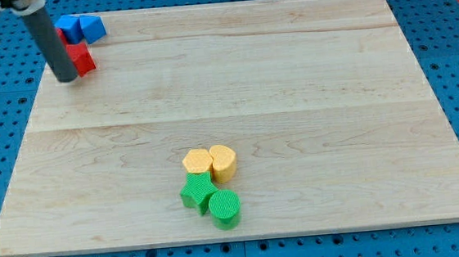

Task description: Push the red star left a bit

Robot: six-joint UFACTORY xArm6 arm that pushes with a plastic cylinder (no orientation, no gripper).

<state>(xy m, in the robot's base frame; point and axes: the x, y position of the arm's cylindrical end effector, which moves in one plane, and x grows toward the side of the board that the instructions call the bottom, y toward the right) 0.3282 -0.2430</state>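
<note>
A red block [83,60] lies near the board's top left corner; the rod hides its left part, so I cannot make out its shape. My tip [67,78] is down on the board at this block's left side, touching or nearly touching it. The dark rod rises from there toward the view's top left.
Two blue blocks [68,29] [93,27] lie side by side just above the red block, with a sliver of another red piece [59,36] at their left. Lower middle: a yellow hexagon [197,161], a yellow heart [223,162], a green star [197,192], a green cylinder [225,208]. The wooden board [308,89] lies on a blue pegboard.
</note>
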